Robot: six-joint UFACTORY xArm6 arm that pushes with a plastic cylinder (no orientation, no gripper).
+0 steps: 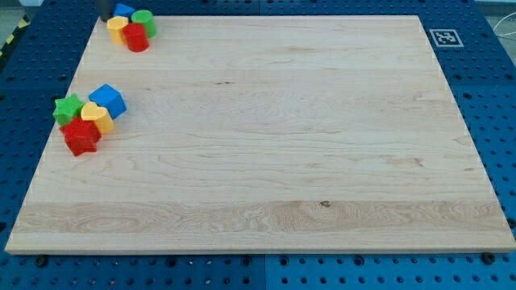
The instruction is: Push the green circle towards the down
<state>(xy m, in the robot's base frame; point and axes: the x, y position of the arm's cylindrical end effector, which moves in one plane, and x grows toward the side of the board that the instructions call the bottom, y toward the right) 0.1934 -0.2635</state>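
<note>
Blocks: 2 green (144,20), 2 red, 2 yellow, 2 blue.

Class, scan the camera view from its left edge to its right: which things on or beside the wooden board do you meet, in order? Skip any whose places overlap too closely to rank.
Green star → red star → blue block → red cylinder → green circle → black-and-white marker tag. The yellow blocks and the top blue block overlap others. My tip does not clearly show.

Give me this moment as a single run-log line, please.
task: push green circle down | my tip: view's top edge, left of blue block | green circle: top-left cluster, beside red cylinder
</note>
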